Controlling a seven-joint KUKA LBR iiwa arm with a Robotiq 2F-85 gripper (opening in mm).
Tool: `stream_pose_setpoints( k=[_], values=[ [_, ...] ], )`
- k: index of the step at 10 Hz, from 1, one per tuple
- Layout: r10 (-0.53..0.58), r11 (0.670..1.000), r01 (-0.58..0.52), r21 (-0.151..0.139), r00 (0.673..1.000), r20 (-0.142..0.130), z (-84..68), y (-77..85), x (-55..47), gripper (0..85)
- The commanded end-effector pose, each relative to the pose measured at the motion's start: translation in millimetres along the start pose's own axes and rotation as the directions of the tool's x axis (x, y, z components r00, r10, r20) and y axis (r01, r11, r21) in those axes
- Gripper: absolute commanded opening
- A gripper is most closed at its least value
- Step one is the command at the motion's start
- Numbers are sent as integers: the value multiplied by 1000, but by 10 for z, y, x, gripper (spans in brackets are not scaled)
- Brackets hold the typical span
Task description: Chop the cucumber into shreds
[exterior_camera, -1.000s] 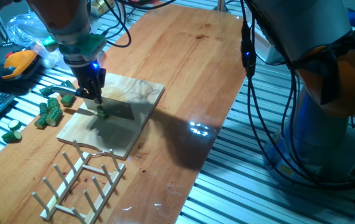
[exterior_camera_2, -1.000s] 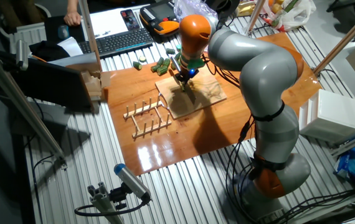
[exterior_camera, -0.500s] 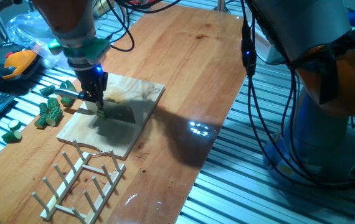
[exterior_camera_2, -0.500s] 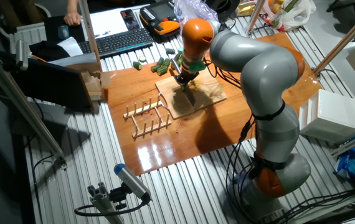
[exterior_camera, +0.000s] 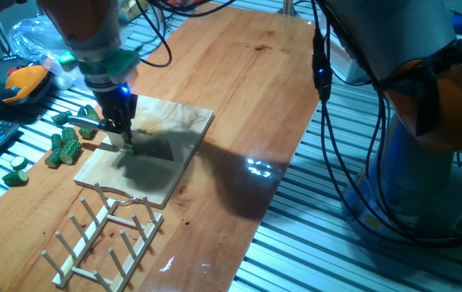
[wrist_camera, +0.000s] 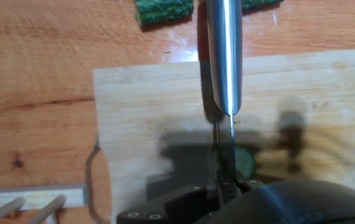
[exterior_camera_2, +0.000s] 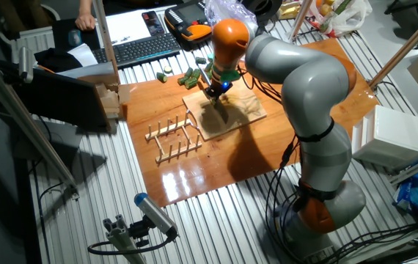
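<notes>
**Knife set on the cucumber slice at the wooden board**

The hand [exterior_camera: 122, 122] is seen low over the wooden board [exterior_camera: 178, 126], which lies flat on the tabletop [exterior_camera: 247, 73]. A knife [wrist_camera: 224, 50] is gripped by the hand; in the hand view its metal handle is seen running straight up the middle of the picture, with the thin blade edge-on below it. In that view the fingers are clamped together on the knife at the bottom edge.

The cucumber [wrist_camera: 245, 163] is shown in the hand view as a small round slice lying flat on the board, directly under the blade, with the larger part visible to the right of the blade and a sliver to its left. Being round, it has no long axis that can be told; the blade line crosses it from the near side to the far side of the picture. In one fixed view the slice [exterior_camera: 130, 148] is only a small green spot beneath the hand.

Dark-green cucumber chunks [exterior_camera: 65, 146] lie in a heap on the tabletop beside the board. A wooden rack [exterior_camera: 105, 231] is placed just beside the board's near edge.
</notes>
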State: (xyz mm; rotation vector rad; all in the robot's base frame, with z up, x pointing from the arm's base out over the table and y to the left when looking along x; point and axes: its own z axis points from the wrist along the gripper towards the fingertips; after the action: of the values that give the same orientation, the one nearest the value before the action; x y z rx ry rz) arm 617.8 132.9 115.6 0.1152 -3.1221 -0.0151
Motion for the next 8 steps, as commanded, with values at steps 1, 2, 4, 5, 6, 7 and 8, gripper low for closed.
stream_pose_setpoints(
  k=[1,2,4,5,6,7,8],
  values=[
    [1,1000,-1,9,1000,-1,-28,-7,7,0],
    [-3,1000,3,14,1000,3,-17,-30,7,0],
    [-19,1000,19,22,1000,10,13,-82,25,0],
    [-22,1000,22,18,1000,10,25,-104,41,0],
    [-22,1000,22,18,1000,12,26,-108,44,0],
    [-20,1000,20,20,1000,13,27,-120,52,0],
    [-20,1000,20,20,1000,15,39,-128,57,0]
  ],
)
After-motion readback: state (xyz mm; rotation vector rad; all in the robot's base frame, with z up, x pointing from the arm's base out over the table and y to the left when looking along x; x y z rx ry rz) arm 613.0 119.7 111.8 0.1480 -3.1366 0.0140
